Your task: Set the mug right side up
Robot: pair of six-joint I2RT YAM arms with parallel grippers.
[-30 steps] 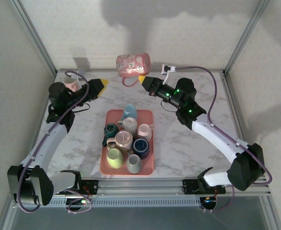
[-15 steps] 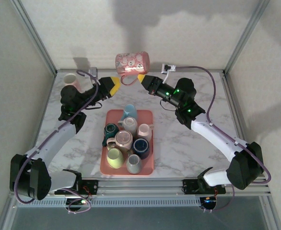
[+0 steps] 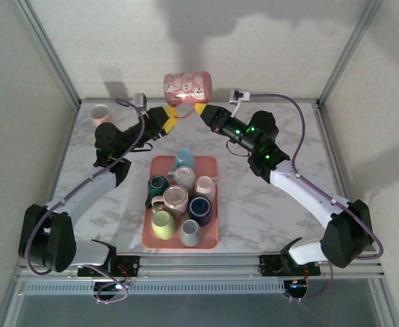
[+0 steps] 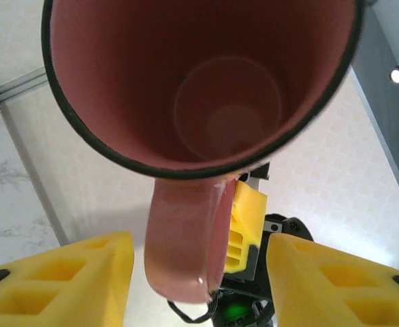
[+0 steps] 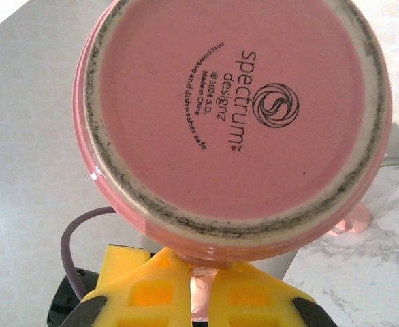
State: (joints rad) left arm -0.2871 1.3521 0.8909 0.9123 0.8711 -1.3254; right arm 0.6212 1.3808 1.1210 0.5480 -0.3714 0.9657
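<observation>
The mug (image 3: 188, 87), pink with a pale printed pattern, hangs in the air above the far edge of the tabletop (image 3: 254, 211), lying on its side with its handle (image 4: 186, 231) pointing down. In the left wrist view its open mouth faces the camera, showing a dark rim and a plain pink inside. In the right wrist view its flat base faces the camera and carries a maker's stamp. The right end effector (image 3: 199, 109) is clenched on the handle from the right, and its yellow pads (image 5: 152, 289) are pressed together around the thin pink loop just under the mug's body. The left end effector (image 3: 169, 117) reaches in from the other side, below the mug's mouth. Its jaws stand apart with the handle between them, and a gap shows on each side, so it grasps nothing. Nearer the arm bases, in the middle of the tabletop, a salmon tray (image 3: 213, 240) holds a tight cluster of mugs in mixed colours (image 3: 175, 197). A small pink cup (image 3: 101, 113) stands alone at the far left corner of the tabletop, well apart from the tray.
</observation>
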